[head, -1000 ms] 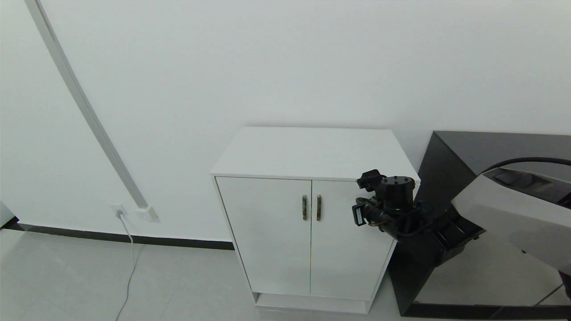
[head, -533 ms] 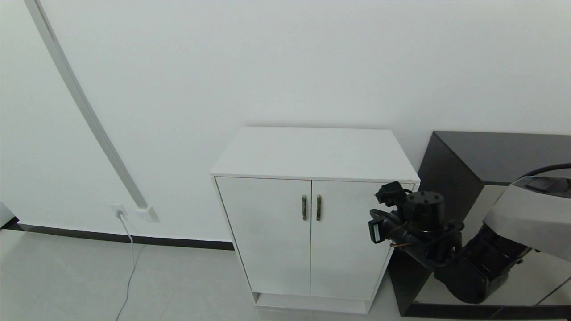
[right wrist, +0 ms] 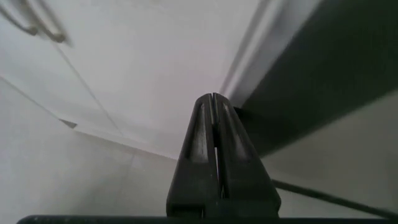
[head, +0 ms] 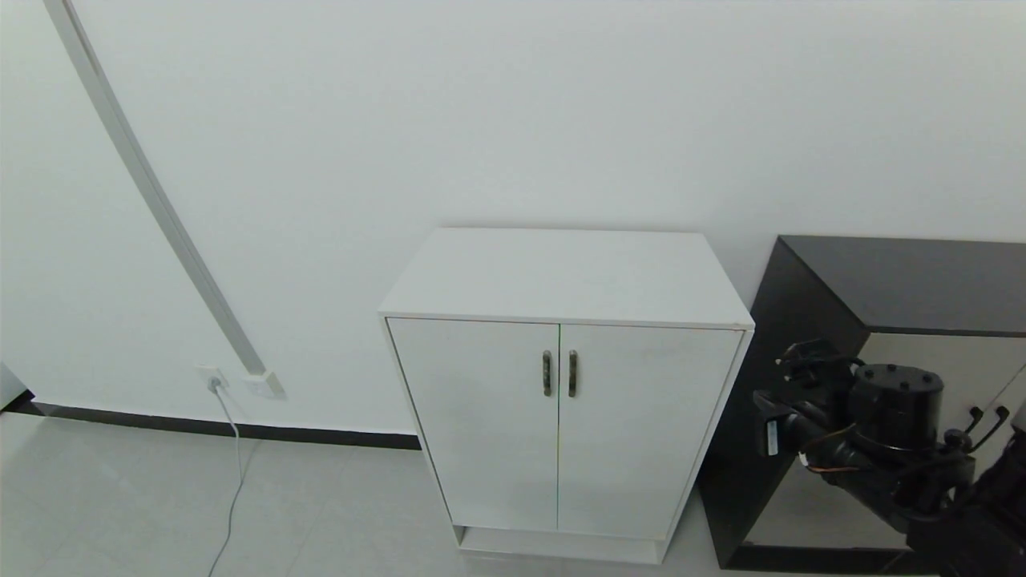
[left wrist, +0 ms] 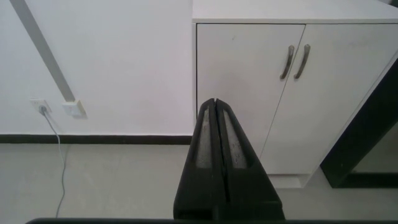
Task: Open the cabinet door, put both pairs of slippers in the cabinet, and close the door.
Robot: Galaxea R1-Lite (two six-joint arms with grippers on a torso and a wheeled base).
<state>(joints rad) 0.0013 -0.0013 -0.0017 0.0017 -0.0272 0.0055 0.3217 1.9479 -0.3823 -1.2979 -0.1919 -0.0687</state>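
Observation:
The white cabinet (head: pixel 561 276) stands against the wall with both doors closed and flush. Two dark vertical handles (head: pixel 559 373) sit side by side at the seam. My right arm (head: pixel 874 433) hangs low, to the right of the cabinet and in front of the black unit. My right gripper (right wrist: pixel 214 99) is shut with nothing in it, and its view takes in the cabinet's lower right corner (right wrist: pixel 143 81) and the floor. My left gripper (left wrist: pixel 214 104) is shut and empty, held back from the cabinet (left wrist: pixel 249 81), level with its left door.
A black glossy unit (head: pixel 890 280) stands right beside the cabinet. On the wall to the left are a slanted cable duct (head: pixel 152 192) and a socket (head: pixel 212 377) with a cord trailing onto the grey floor (head: pixel 160 513).
My right arm has drawn back from the right door's front, going right and down to the black unit. The doors remain closed.

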